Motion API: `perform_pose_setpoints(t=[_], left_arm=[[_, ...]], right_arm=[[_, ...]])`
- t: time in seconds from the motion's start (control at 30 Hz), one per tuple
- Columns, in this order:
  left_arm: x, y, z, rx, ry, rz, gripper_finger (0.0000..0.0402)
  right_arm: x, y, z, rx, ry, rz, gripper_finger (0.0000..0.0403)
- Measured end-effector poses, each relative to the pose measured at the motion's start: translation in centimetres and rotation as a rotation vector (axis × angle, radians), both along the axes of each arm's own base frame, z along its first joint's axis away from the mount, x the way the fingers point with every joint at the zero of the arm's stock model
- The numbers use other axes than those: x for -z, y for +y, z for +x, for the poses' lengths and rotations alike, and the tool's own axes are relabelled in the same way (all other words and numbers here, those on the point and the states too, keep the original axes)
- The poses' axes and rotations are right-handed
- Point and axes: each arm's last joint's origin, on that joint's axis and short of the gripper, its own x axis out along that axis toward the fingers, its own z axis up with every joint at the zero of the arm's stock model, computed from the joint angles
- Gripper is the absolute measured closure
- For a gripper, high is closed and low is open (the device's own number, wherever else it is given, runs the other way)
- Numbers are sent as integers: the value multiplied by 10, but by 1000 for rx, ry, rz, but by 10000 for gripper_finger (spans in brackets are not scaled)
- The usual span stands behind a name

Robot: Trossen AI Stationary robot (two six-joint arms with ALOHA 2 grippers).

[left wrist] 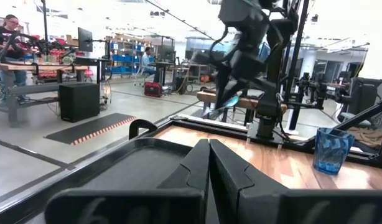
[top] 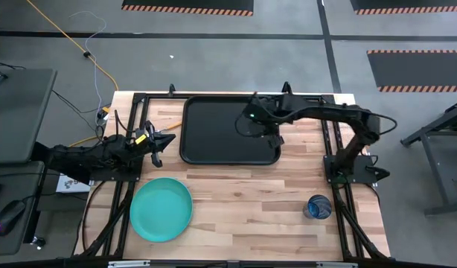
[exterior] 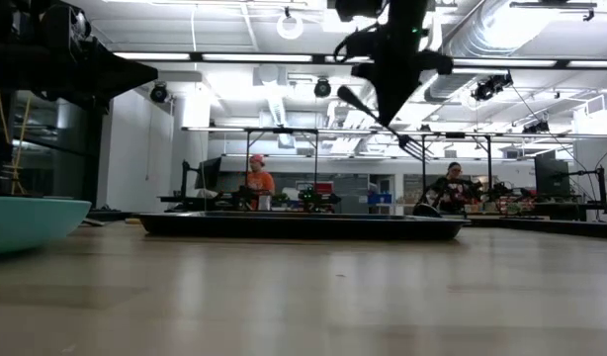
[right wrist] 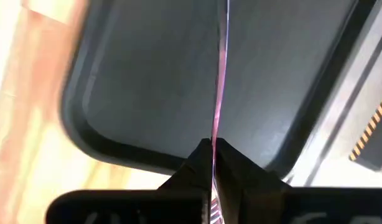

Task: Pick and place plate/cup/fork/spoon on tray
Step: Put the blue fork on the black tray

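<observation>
Right claw hung above the tray, pinched tight on a fork. Left claw closed, empty, beside tray. Plate and cup sat on the surface, well apart.

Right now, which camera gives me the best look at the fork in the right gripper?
The low view: the fork hangs in profile from the right gripper above the tray, tines visible. The right wrist view shows it only edge-on as a thin line. In the high and left wrist views the gripper hides it.
</observation>
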Motion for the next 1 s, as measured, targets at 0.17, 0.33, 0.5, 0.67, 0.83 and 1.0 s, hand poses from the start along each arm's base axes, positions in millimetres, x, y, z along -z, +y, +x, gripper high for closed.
perform_pose_setpoints(t=[0.17,0.33,0.5,0.67,0.83,1.0], left_arm=[[-3,0,0,-5,-24,17,398],[-17,0,-3,12,-189,-21,398],[-19,0,3,15,-174,35,387],[-10,1,20,-29,-47,29,334],[-14,2,44,-56,72,42,263],[-30,4,83,-53,189,80,214]], right_arm=[[6,12,-26,-13,-110,8,403],[14,17,-45,-3,-284,1,403],[11,18,-47,-4,-463,-17,403],[-1,17,-36,2,-652,12,403],[-18,16,-24,56,-903,144,403],[-26,18,-11,110,-1071,349,403]])
